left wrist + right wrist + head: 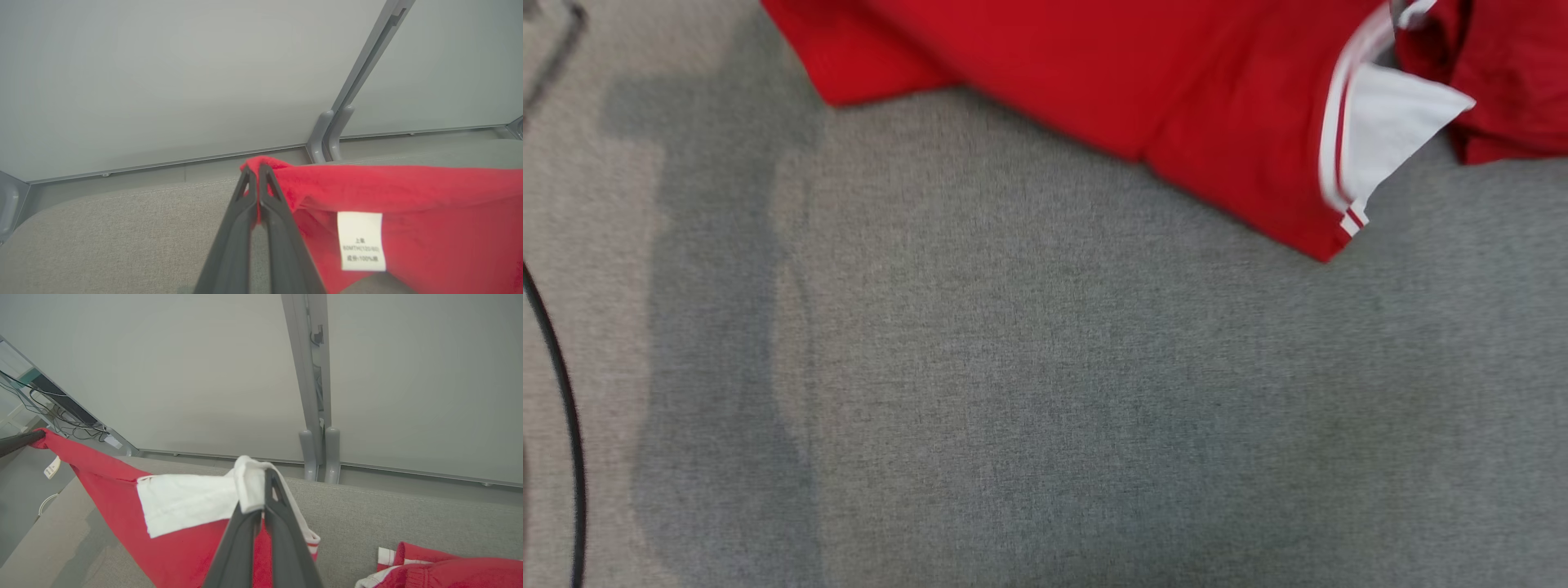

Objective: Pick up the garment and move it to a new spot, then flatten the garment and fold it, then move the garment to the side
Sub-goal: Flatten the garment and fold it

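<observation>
Soft, even light; head view smeared (perhaps motion blur), faint shadows on the grey surface (1045, 367).

A grey fabric surface (1045, 392) was seen spread wide, and darker shadows (719, 343) were cast across its left part. A thin black cable (574, 433) was laid in a curve near the surface's left edge. Behind the surface's far edge pale grey wall panels (163, 81) were set upright, with a metal rail (163, 164) run along their foot. A grey post (360, 69) was fixed between the panels, just behind the surface, on two rounded feet (331, 453). Beyond the surface's far left corner, loose dark wires (57, 412) were hung
</observation>
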Tool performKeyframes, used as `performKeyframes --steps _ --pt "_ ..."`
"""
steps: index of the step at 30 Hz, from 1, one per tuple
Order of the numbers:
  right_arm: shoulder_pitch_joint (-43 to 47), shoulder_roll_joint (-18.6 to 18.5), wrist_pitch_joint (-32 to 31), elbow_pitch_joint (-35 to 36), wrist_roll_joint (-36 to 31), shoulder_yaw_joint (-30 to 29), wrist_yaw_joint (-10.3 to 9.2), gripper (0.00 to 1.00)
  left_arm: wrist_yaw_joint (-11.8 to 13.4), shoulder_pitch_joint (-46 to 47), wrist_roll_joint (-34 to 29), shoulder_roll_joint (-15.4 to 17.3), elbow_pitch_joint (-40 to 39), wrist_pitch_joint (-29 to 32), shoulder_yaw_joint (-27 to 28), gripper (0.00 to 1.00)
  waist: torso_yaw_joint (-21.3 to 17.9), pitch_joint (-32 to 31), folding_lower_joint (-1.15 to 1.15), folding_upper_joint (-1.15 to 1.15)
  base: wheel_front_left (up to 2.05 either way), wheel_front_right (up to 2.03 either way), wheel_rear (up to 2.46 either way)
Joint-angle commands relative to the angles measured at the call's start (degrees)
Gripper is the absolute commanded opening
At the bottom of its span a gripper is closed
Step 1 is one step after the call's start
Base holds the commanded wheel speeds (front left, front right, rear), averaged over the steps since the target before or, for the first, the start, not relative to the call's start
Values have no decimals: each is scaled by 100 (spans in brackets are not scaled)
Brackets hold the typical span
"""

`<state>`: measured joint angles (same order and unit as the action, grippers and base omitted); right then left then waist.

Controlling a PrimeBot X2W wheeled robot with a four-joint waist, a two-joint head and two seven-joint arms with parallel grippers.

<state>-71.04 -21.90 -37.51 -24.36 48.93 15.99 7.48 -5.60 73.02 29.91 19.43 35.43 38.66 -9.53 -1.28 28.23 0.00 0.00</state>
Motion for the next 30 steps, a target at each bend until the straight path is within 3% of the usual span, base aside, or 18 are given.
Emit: performKeyframes --steps 1,8,12,16,24,30 --pt "-566 16 -172 -359 -78 35 4 0 60 485 -99 71 285 -13 -12 0 39 500 0 0 0 0 0" --pt "-2350 61 57 -1306 -644 152 3 0 91 1900 -218 -16 1023 -677 28 0 71 743 0 0 0 0 0" --pt "-3209 3 938 -1578 -1053 344 3 0 63 2606 -299 -134 1365 -1204 -13 0 147 806 0 0 0 0 0" --pt "-3633 27 1299 -1893 -1136 672 3 0 0 2983 -285 -242 1759 -1413 -74 0 194 781 0 0 0 0 0" --pt "-3365 -7 1225 -2037 -483 1547 2 0 -163 2669 -183 -176 2658 -1238 -357 0 147 811 0 0 0 0 0" --pt "-2549 -319 979 -1461 179 2312 3 0 -185 1887 262 -224 2659 -991 -803 0 18 693 0 0 0 0 0"
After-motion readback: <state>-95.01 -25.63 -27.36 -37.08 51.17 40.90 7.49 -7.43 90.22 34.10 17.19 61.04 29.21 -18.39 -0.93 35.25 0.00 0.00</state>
